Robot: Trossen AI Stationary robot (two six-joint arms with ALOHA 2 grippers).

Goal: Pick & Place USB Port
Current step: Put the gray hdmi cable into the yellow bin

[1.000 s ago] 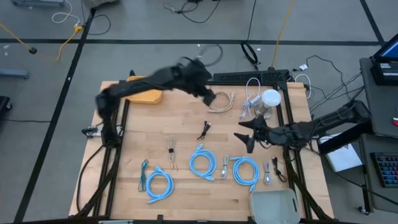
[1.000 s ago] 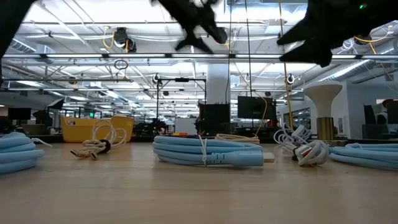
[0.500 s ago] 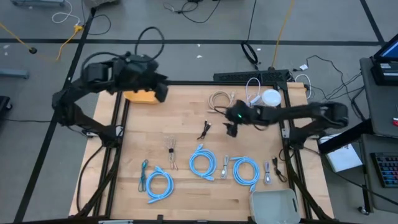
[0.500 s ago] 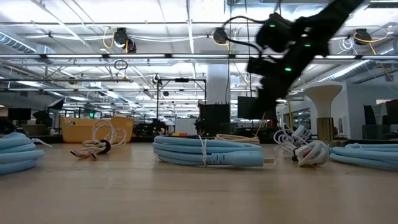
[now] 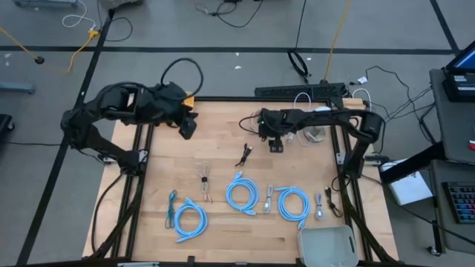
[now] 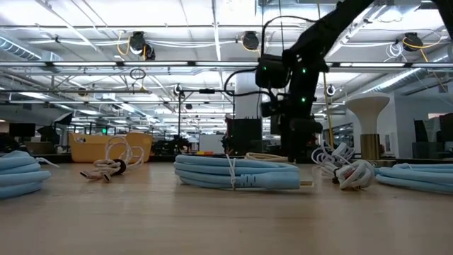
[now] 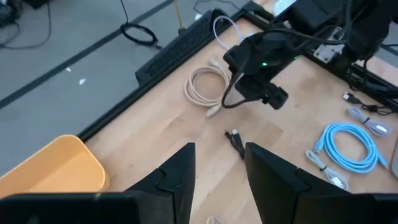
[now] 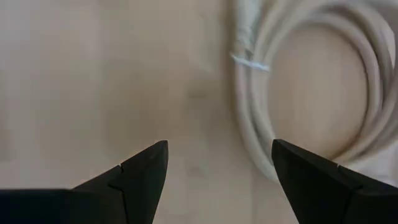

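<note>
Hovering my right gripper (image 5: 275,145), fingers wide apart, I look down on the beige USB cable (image 8: 311,87): a smooth round cord coiled on pale wooden table (image 5: 215,144), far side. My left gripper (image 5: 187,127), fingers slightly parted and empty, waits near the yellow bin (image 7: 50,168).

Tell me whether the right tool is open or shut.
Open. The right tool shows a wide gap between its two dark fingers, nothing held, hovering over the beige cable coil.
</note>
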